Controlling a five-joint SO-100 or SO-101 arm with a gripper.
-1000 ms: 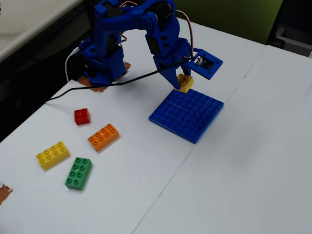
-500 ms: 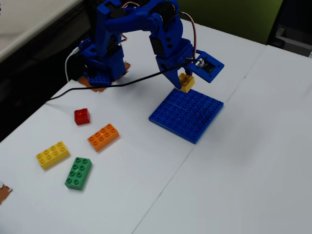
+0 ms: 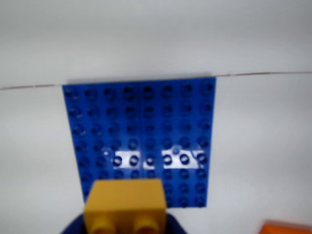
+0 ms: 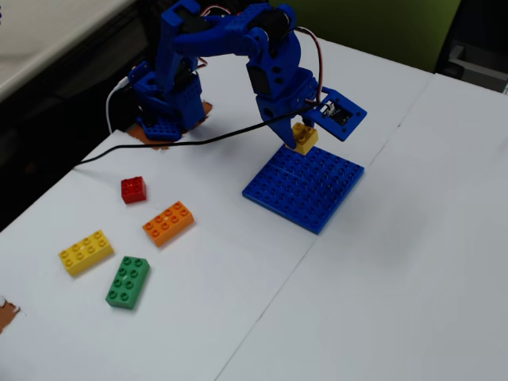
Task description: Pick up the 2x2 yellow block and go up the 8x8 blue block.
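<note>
Since a second ago the arm has barely moved, so the 2x2 yellow block (image 4: 304,136) still hangs over the near edge of the plate, about where it did. The fingers (image 4: 292,138) are closed on that block, pinching its sides, with its studs turned toward the wrist camera. In the wrist view the block (image 3: 125,205) sits at the bottom of the picture. The 8x8 blue block (image 3: 141,141) spreads out ahead of it and below, flat on the white desk (image 4: 381,262). So the plate lies down and forward from the fingers. The block is clear of the studs, near the edge closest to the arm's base rather than over the middle. I judge the next move must carry it forward, then straight down, square to the stud grid.
</note>
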